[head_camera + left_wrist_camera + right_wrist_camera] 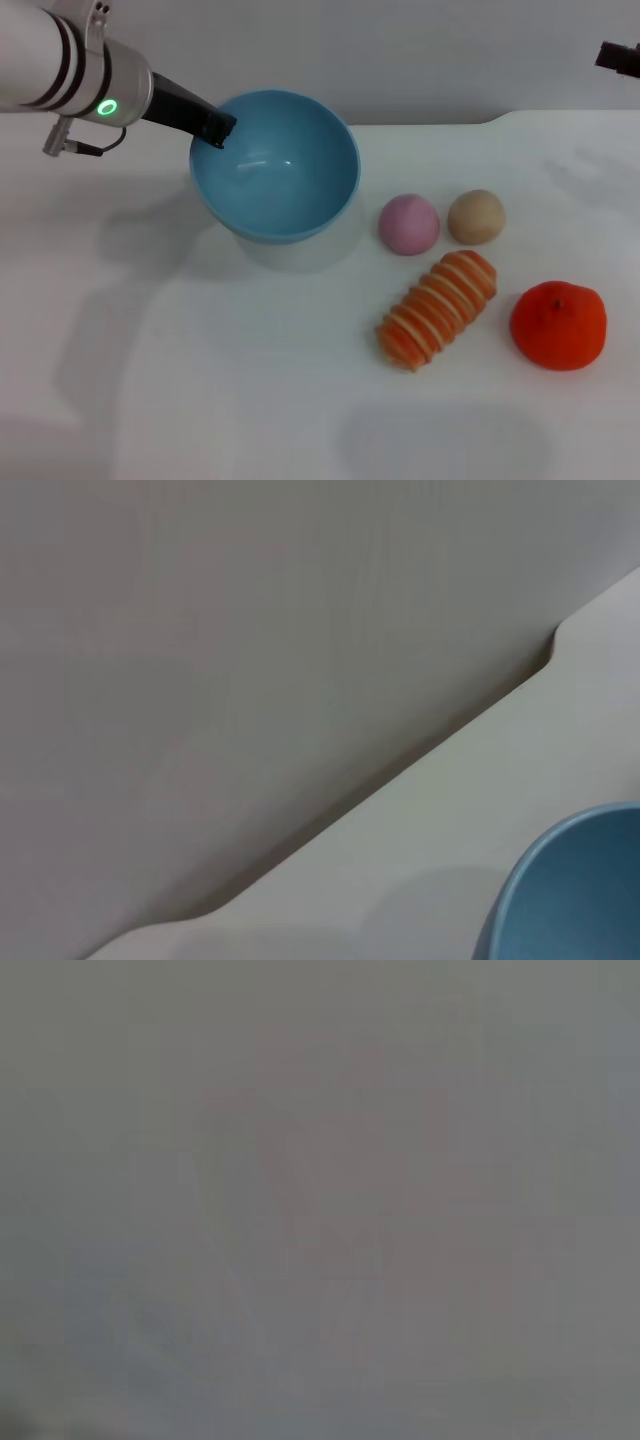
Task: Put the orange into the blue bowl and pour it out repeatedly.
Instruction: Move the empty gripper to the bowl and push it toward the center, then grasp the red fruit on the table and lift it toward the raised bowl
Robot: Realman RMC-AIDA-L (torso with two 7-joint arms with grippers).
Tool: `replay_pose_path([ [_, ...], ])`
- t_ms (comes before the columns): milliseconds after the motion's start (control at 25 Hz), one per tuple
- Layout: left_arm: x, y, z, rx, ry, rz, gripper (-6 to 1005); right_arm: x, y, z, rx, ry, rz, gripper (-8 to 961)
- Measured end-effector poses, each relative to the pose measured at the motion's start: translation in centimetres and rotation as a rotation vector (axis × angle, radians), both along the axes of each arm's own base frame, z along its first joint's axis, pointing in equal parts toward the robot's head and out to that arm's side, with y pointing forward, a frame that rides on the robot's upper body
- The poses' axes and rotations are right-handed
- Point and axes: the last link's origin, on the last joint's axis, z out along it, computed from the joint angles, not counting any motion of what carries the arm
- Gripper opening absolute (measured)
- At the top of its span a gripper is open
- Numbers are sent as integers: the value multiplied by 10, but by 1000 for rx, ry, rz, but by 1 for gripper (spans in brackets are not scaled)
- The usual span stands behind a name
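Your left gripper (215,131) pinches the rim of the blue bowl (275,170), holding it tilted and empty — the orange (558,325) sits on the table (250,400), well apart, beside the striped oblong (438,309).

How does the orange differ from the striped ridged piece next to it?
The orange is roundish, while the striped ridged piece is oblong and lies diagonally. The orange is a solid red-orange; the striped piece alternates orange and cream bands. The orange's skin is slightly lumpy, the striped piece deeply ridged. Both rest on the white table, outside the blue bowl, which the left gripper holds by the rim.
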Motion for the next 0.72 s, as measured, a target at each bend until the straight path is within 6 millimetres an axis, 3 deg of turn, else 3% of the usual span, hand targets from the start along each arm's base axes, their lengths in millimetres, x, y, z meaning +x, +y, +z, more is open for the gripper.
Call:
replay_pose_path([
  [160,0,-1,0,-6,2,2,0,-30,4,13,-193,-152,-9,603],
  [280,-1,-1,-1,-9,3,4,0,-40,0,12,-321,-231,-45,599],
  [480,0,-1,-2,-11,3,3,-1,-30,-12,-9,-458,-332,-81,593],
  [720,2,0,-2,-12,9,-8,-1,-13,-35,-27,-545,-306,-109,586],
])
